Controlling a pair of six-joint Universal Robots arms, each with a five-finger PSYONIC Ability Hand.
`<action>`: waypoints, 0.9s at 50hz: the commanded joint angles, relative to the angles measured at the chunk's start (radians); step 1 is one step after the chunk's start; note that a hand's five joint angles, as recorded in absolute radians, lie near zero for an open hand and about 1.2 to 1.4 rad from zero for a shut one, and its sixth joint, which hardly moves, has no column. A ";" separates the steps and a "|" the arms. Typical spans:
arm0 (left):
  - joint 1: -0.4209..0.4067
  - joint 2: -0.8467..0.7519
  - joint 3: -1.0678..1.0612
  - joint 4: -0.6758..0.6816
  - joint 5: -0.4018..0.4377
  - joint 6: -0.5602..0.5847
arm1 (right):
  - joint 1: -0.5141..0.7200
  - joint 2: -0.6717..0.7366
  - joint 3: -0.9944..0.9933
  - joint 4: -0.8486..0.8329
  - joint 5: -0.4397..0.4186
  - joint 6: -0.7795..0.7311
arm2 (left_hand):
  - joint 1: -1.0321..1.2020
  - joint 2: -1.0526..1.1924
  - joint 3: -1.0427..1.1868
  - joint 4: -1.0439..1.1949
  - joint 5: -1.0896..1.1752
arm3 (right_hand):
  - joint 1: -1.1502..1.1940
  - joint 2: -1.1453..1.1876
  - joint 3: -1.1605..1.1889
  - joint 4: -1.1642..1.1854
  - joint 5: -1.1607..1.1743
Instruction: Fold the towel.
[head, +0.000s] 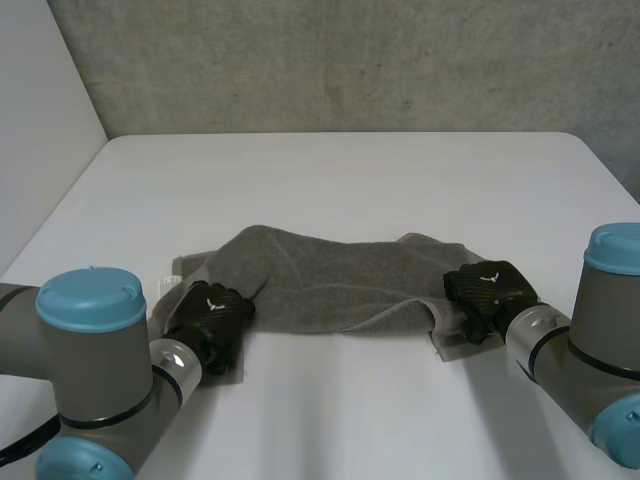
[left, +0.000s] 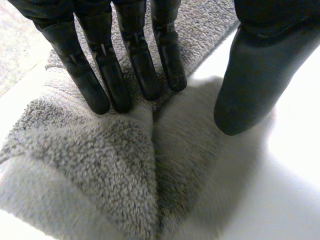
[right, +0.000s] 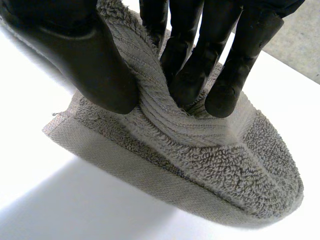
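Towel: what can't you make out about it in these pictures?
- Head view: towel corners beneath the left hand and right hand, covered by the hands' backs.
- Left wrist view: towel edge beyond the fingertips, blurred.
- Right wrist view: the towel's far side, hidden behind thumb and fingers.

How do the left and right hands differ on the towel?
The right hand pinches a fold of the towel; the left hand only rests fingertips on the towel. The right hand's thumb closes against its fingers; the left hand's thumb stands apart from them. Both are at towel ends.
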 joint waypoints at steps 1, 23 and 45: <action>0.000 -0.013 0.006 0.016 0.000 0.001 | 0.000 0.000 0.006 0.000 0.000 -0.016 | -0.085 -0.091 -0.088 -0.089 -0.257 | 0.197 0.082 0.069 0.065 0.109; -0.012 0.000 -0.003 0.007 0.001 0.000 | 0.000 0.000 0.016 0.000 0.003 -0.042 | -0.404 -0.410 -0.407 -0.408 -0.576 | 0.197 0.082 0.069 0.065 0.109; -0.029 -0.016 -0.010 0.005 0.000 0.003 | 0.000 -0.001 0.019 -0.001 0.002 -0.043 | -0.461 -0.467 -0.464 -0.465 -0.633 | 0.197 0.082 0.069 0.065 0.109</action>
